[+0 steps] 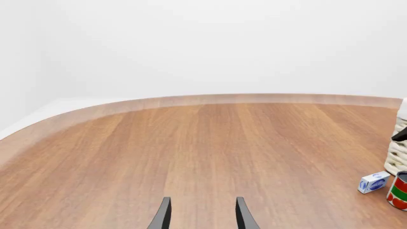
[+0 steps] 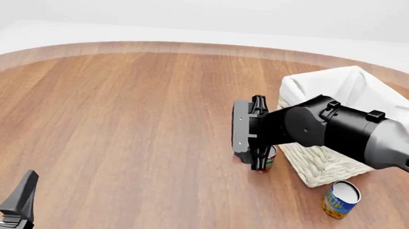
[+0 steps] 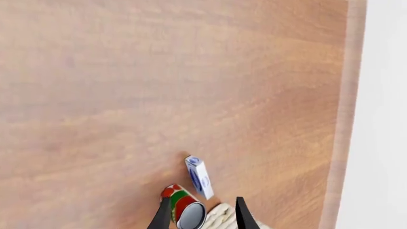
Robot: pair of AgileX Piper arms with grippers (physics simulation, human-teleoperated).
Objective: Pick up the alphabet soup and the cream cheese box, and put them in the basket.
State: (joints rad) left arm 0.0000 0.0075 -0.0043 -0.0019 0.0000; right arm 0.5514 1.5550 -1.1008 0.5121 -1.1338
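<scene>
The alphabet soup (image 2: 341,199) stands upright on the table, in front of the basket (image 2: 326,167) near its right corner. The cream cheese box (image 3: 199,177) lies on the wood beside a red-and-green can (image 3: 184,207), left of the basket; the left wrist view also catches the box (image 1: 373,182). In the front view the right arm hides the box. My right gripper (image 3: 202,217) hangs open, pointing down over the red-and-green can (image 2: 266,160), holding nothing. My left gripper (image 2: 1,187) is open and empty at the near left, far from all of them.
The right arm reaches across the basket's white cloth liner (image 2: 355,84). The basket's wicker wall (image 1: 397,152) and the red-and-green can (image 1: 399,191) show in the left wrist view. The table's curved far edge (image 2: 194,47) runs along the back.
</scene>
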